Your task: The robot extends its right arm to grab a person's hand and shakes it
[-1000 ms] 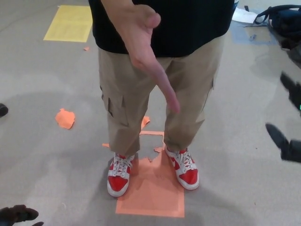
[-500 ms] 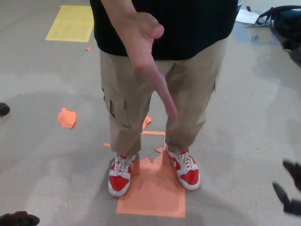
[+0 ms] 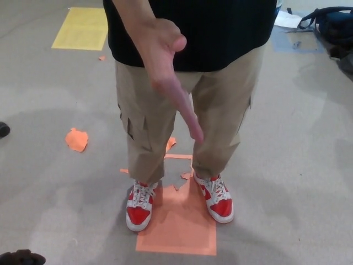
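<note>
You are looking down at a person's hand [image 3: 165, 61] reaching out toward you in the middle top of the picture. The hand is held flat and long, with the fingers [image 3: 187, 113] pressed together and pointing down and a little to the right, toward the floor [image 3: 287, 165]. The thumb [image 3: 177, 43] is sticking up and off to the right. The long line of the hand is running from the wrist at the top down to the fingertips, which are showing in front of the person's trousers [image 3: 220, 110]. Nothing is touching the hand. The trousers are tan cloth with side pockets, and the shirt [image 3: 220, 27] is black and soft looking. The person is standing in red and white shoes [image 3: 140, 207] with white laces, on a flat orange square [image 3: 179, 226] on the floor. The floor is grey and smooth. A torn orange scrap [image 3: 77, 139] is lying to the left, a yellow rectangle [image 3: 81, 27] is lying far up on the left, and a dark bag [image 3: 331, 25] is sitting at the top right. Your left hand [image 3: 21, 258] is just peeking in as a dark lump at the bottom left corner, and you cannot tell whether its fingers are apart or together. Your right hand is not showing at all.
</note>
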Robot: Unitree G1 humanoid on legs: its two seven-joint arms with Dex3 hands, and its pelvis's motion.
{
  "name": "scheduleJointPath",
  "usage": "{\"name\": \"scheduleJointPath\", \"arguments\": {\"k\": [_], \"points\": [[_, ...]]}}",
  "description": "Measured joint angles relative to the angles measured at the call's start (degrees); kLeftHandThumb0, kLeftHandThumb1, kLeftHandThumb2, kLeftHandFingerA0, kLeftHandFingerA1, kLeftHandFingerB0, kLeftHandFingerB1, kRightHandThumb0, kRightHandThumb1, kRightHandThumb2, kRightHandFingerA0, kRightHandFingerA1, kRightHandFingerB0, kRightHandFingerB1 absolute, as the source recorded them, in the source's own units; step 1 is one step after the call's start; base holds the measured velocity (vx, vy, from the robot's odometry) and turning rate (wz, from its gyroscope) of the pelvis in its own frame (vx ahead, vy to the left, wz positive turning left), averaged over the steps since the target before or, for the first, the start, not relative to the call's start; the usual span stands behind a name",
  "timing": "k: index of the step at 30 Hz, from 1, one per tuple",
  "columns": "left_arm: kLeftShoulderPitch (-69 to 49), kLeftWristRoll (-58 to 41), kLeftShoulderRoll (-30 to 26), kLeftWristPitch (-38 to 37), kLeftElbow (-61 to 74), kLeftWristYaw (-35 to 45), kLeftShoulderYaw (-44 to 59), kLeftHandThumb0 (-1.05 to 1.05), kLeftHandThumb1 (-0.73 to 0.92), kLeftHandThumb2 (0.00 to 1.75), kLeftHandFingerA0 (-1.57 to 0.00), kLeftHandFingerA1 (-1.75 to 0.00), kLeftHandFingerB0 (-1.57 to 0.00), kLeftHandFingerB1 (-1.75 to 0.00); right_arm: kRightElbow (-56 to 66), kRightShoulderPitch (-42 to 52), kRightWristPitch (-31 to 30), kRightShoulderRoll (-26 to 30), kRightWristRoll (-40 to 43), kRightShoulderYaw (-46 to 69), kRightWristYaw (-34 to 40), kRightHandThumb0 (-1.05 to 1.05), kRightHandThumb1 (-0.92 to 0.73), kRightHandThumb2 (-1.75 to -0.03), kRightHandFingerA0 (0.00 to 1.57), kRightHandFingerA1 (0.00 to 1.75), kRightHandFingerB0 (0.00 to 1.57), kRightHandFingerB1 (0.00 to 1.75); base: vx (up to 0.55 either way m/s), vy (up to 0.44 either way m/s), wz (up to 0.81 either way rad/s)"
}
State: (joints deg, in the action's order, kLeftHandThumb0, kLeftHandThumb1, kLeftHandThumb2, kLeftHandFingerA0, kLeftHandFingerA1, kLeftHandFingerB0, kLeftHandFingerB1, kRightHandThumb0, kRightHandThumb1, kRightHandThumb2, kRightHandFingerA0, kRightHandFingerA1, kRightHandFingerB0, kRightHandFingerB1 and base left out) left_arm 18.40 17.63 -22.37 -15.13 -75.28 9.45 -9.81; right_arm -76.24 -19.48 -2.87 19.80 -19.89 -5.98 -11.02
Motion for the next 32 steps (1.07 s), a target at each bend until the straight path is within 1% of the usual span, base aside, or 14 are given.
{"name": "scheduleJointPath", "arguments": {"k": [3,4,5,6,10,11,12,13,14,15,20,22,26,32], "points": [[0.01,-0.09,0.00,0.10,-0.01,0.00,0.39,-0.76,0.92,0.70,-0.31,-0.34,-0.27,-0.32,-0.72,-0.56,-0.13,0.38,-0.17,-0.83,-0.61,-0.80,-0.79,-1.14,0.00,0.16,0.00,0.18,0.00,0.000,0.00],[0.01,-0.11,0.01,0.11,-0.01,0.00,0.51,-0.77,0.92,0.70,-0.31,-0.34,-0.27,-0.32,-0.85,-0.69,-0.13,0.42,-0.16,-0.94,-0.81,-0.83,-0.75,-0.90,0.02,0.13,0.02,0.19,0.00,0.000,0.00],[0.01,-0.15,0.00,0.11,-0.01,0.00,0.61,-0.77,0.92,0.70,-0.31,-0.34,-0.27,-0.32,-0.93,-0.78,-0.14,0.44,-0.13,-0.99,-0.97,-0.83,-0.75,-0.90,0.02,0.13,0.02,0.19,0.00,0.000,0.00],[0.01,-0.14,0.01,0.10,-0.01,0.00,0.61,-0.75,0.92,0.70,-0.32,-0.34,-0.27,-0.31,-0.98,-0.87,-0.18,0.44,-0.07,-0.97,-1.13,-0.79,-0.76,-1.13,0.00,0.18,0.01,0.20,0.00,0.000,0.00],[0.00,-0.07,0.01,0.10,0.00,0.00,0.49,-0.77,0.91,0.70,-0.31,-0.34,-0.27,-0.32,-1.13,-0.90,-0.35,0.48,0.11,-0.75,-1.68,-0.83,-0.75,-0.97,0.00,0.11,0.01,0.17,0.00,0.000,0.00],[-0.03,-0.11,0.01,0.10,0.01,-0.02,0.58,-0.75,0.92,0.70,-0.32,-0.34,-0.29,-0.32,-1.17,-0.89,-0.43,0.50,0.12,-0.76,-1.87,-0.80,-0.77,-1.13,0.00,0.17,0.07,0.21,0.00,0.000,0.00],[-0.10,-0.12,0.01,0.10,0.02,-0.04,0.62,-0.75,0.92,0.70,-0.32,-0.34,-0.29,-0.32,-1.19,-0.86,-0.46,0.50,0.15,-0.73,-1.94,-0.80,-0.77,-1.13,0.00,0.17,0.07,0.21,0.00,0.000,0.00],[-0.22,-0.10,0.01,0.10,0.02,-0.11,0.60,-0.75,0.92,0.71,-0.32,-0.34,-0.27,-0.31,-1.24,-0.79,-0.48,0.50,0.13,-0.78,-1.96,-0.77,-0.75,-1.10,0.00,0.19,0.11,0.24,0.00,0.000,0.00],[-0.39,-0.07,0.01,0.10,0.02,-0.24,0.51,-0.77,0.92,0.71,-0.30,-0.34,-0.24,-0.31,-1.30,-0.62,-0.49,0.51,0.16,-0.76,-1.96,-0.77,-0.72,-0.90,0.02,0.14,0.02,0.20,0.00,0.000,0.00],[-0.44,-0.06,0.01,0.10,0.02,-0.27,0.50,-0.76,0.92,0.70,-0.31,-0.34,-0.24,-0.31,-1.30,-0.56,-0.48,0.51,0.17,-0.72,-1.96,-0.78,-0.74,-1.11,0.00,0.18,0.01,0.20,0.00,0.000,0.00],[-2.37,0.07,0.10,0.05,-0.01,-0.67,0.04,-0.76,0.92,0.71,-0.31,-0.33,-0.26,-0.31,-1.42,0.92,-0.46,0.52,0.29,-0.59,-2.10,-0.80,-0.79,-1.12,0.00,0.18,0.09,0.22,0.00,0.000,0.00],[-2.77,0.07,0.12,0.02,0.00,-0.71,0.04,-0.76,0.92,0.71,-0.30,-0.34,-0.25,-0.31,-1.43,1.18,-0.38,0.57,0.12,-1.06,-2.17,-0.82,-0.81,-1.14,0.00,0.14,0.00,0.17,0.00,0.000,0.00],[-3.46,0.09,0.13,0.00,0.00,-0.75,-0.02,-0.77,0.92,0.71,-0.28,-0.33,-0.22,-0.30,-1.47,1.36,-0.27,0.60,-0.20,-2.32,-2.29,-0.82,-0.79,-1.13,0.00,0.18,0.15,0.24,0.00,0.000,0.00],[-4.16,0.07,0.14,0.00,0.01,-0.79,-0.10,-0.76,0.92,0.71,-0.30,-0.33,-0.24,-0.31,-1.45,2.01,-0.01,0.60,-0.43,-3.59,-2.19,-0.86,-0.79,-1.12,0.00,0.17,0.10,0.22,0.00,0.000,0.00]]}}
